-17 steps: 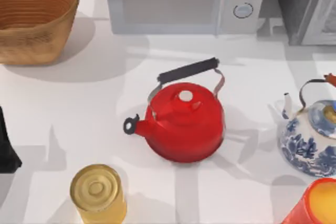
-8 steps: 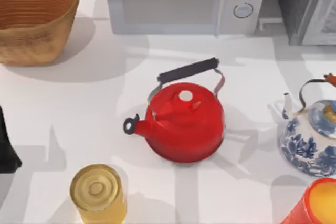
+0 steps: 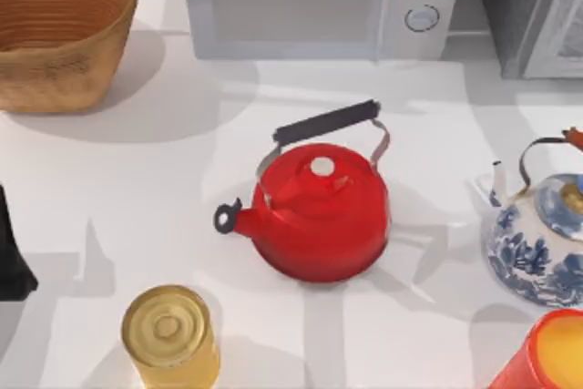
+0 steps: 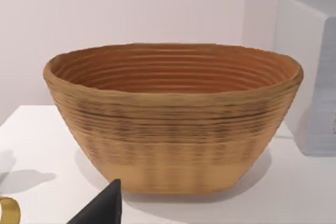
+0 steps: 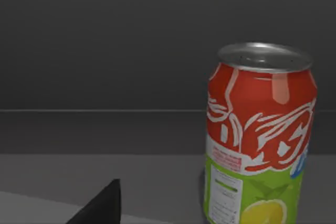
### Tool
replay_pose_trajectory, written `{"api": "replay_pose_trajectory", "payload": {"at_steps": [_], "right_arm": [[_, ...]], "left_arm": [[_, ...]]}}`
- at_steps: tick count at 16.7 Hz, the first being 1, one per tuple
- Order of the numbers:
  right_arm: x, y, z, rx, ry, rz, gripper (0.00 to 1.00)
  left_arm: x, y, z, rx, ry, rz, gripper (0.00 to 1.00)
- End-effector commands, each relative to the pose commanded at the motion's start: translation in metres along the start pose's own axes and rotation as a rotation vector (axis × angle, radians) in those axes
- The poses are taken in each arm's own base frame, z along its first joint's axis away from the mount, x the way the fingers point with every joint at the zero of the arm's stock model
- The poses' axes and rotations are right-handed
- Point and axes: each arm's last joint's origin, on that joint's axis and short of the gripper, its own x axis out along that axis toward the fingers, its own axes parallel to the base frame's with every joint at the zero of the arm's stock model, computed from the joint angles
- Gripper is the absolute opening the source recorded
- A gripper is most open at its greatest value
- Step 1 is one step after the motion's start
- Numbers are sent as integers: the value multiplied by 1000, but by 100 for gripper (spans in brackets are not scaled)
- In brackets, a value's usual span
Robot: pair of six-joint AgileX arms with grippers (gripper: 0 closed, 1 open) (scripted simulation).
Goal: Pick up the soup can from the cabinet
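Note:
A soup can point(image 5: 258, 135) with a red and green label and a silver top stands upright on a grey shelf inside a dark cabinet in the right wrist view. A black corner of my right gripper point(image 5: 100, 207) shows well short of the can and off to one side of it. From above, the dark grey cabinet point(image 3: 537, 11) stands at the table's back right. My left arm point(image 3: 11, 257) is parked at the left edge, and a black corner of its gripper point(image 4: 100, 208) faces a wicker basket point(image 4: 173, 119).
A red kettle point(image 3: 319, 211) sits mid-table. A microwave point(image 3: 319, 2) stands at the back, the basket point(image 3: 59, 29) back left. A blue-and-white teapot point(image 3: 537, 243) is at the right, a yellow tin point(image 3: 170, 336) front left, a red cup point(image 3: 547, 357) front right.
Shadows beside the cabinet at the back right have shifted slightly. Nothing on the table has moved.

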Motion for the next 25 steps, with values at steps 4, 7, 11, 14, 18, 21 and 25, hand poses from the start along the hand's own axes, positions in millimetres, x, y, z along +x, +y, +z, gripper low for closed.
{"api": "replay_pose_trajectory", "payload": {"at_steps": [4, 7, 11, 14, 18, 21, 25], "right_arm": [[32, 2, 0, -1, 2, 1, 100], [53, 1, -1, -1, 2, 1, 100], [57, 1, -2, -1, 2, 1, 100], [57, 1, -2, -1, 2, 1, 77], [57, 1, -2, -1, 2, 1, 47], [57, 1, -2, -1, 2, 1, 25], [57, 1, -2, -1, 2, 1, 0]], "left_arm": [[0, 0, 0, 0, 0, 0, 100], [0, 0, 0, 0, 0, 0, 100], [0, 0, 0, 0, 0, 0, 100], [0, 0, 0, 0, 0, 0, 100], [0, 0, 0, 0, 0, 0, 100], [0, 0, 0, 0, 0, 0, 100], [0, 0, 0, 0, 0, 0, 100]]}}
